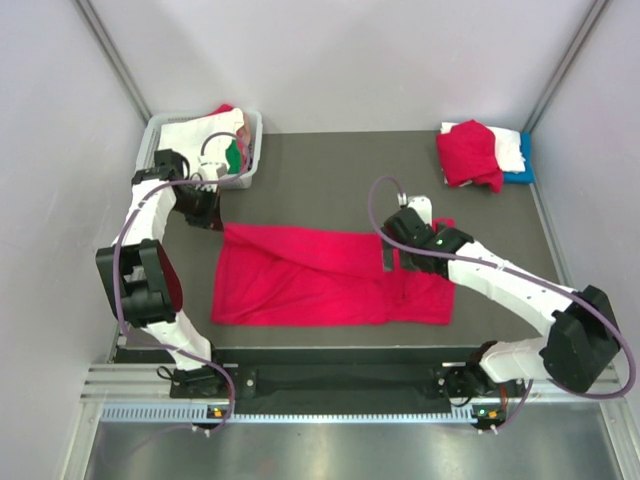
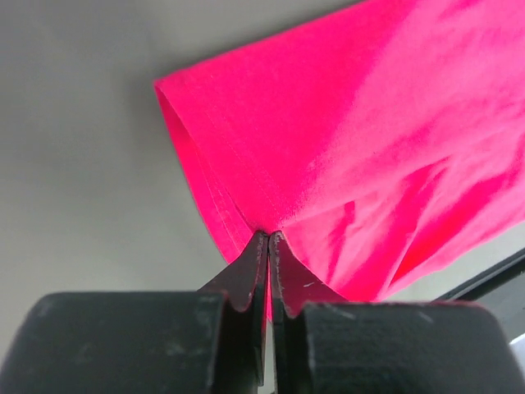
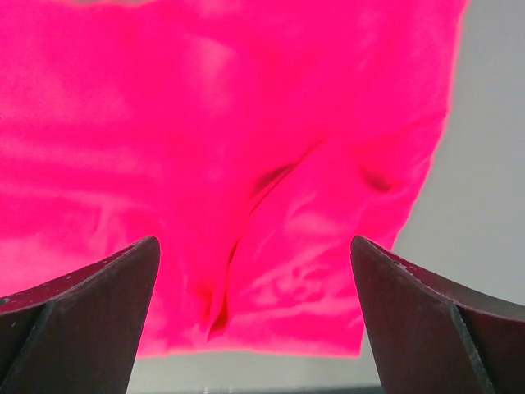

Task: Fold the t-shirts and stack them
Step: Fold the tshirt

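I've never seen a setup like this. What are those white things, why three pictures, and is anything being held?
They are two robot arms, bolted at the near edge of a dark table. The wide picture looks down from above. The other two come from small cameras on the wrists, so each shows its own hand's black fingers up close. A red t-shirt lies spread on the table, partly folded over. The left hand is shut, pinching an edge of it. The right hand is open over the cloth, gripping nothing. At the far right sits a stack of shirts, red on top. At the far left, a plastic tub holds more clothes.
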{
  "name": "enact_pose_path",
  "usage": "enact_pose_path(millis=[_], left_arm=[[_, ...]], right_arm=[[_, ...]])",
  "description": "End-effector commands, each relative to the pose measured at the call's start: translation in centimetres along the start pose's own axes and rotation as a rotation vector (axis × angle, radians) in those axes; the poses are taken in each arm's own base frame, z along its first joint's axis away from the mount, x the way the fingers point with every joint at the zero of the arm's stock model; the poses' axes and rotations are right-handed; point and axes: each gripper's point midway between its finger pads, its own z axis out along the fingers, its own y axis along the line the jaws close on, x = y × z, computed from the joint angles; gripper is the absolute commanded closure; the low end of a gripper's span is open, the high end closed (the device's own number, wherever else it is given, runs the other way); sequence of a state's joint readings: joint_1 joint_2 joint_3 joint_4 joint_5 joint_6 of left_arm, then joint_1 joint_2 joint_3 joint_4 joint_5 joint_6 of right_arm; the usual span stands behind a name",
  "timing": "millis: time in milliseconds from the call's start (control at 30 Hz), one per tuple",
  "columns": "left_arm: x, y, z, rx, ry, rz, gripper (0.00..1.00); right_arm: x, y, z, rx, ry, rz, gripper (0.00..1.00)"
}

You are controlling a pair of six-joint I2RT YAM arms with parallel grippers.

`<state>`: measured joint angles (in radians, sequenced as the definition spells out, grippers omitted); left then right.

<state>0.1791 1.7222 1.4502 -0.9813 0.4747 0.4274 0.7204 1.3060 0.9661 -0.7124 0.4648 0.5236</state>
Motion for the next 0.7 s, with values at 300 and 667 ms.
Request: enact_pose_path(millis=[300, 667], left_arm=[[4.7, -1.4, -0.6, 0.065, 0.161, 0.098, 0.29], [7.2, -1.3, 6.1, -0.111, 0.247, 0.107, 0.32]], right_arm=[[-5.6, -1.8, 3.6, 0.031, -0.094, 0.113, 0.0], [-5.2, -2.3, 5.1, 0.058, -0.088, 0.137, 0.0]])
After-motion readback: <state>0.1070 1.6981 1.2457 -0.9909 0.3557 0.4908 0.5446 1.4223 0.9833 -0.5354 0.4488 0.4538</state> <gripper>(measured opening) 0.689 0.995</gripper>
